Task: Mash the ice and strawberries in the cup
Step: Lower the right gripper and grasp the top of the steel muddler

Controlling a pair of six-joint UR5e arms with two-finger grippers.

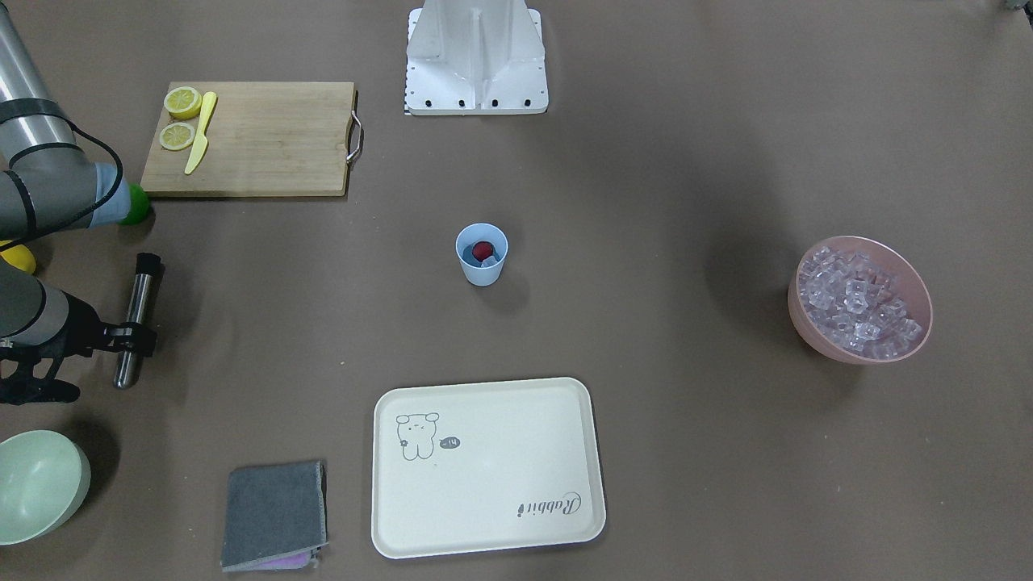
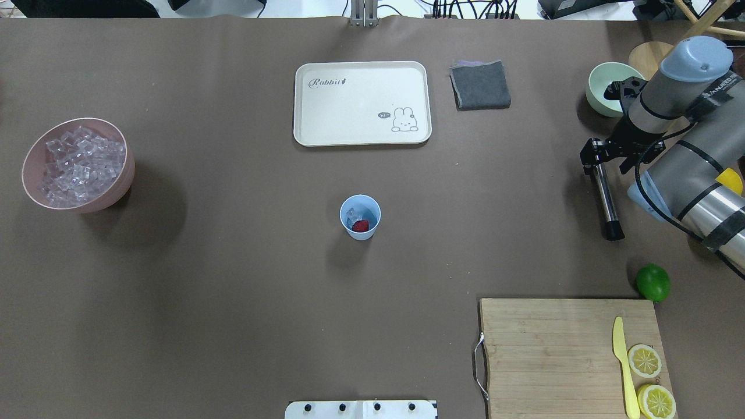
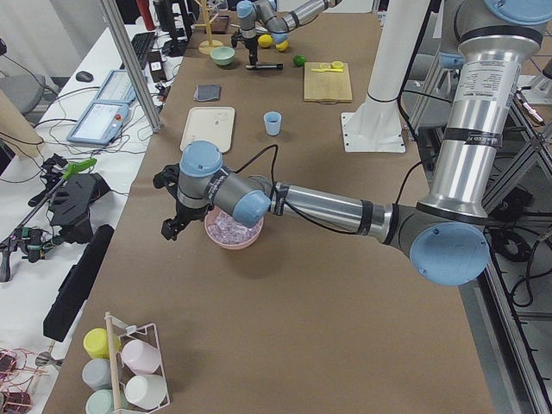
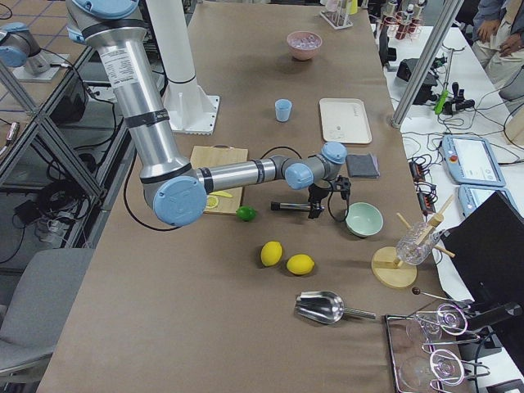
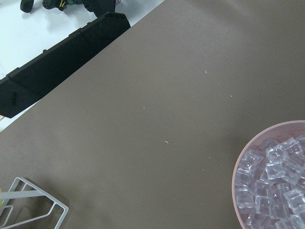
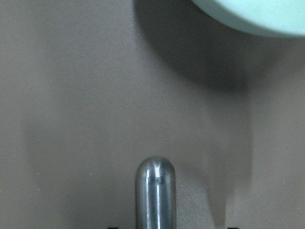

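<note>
Steel muddler (image 2: 605, 201) lay at right end of bench (image 2: 233, 291); right jaws straddled its far end, apart, not gripping. Blue cup (image 2: 360, 216) mid-bench held strawberry (image 2: 361, 226), ice (image 2: 351, 215). Step judged: fetching muddler. Next: clamp, lift, carry to cup. Left jaws were wide open.

Right end effector (image 2: 595, 157) low, jaws apart; left end effector (image 3: 171, 226) hangs (wide open).
</note>
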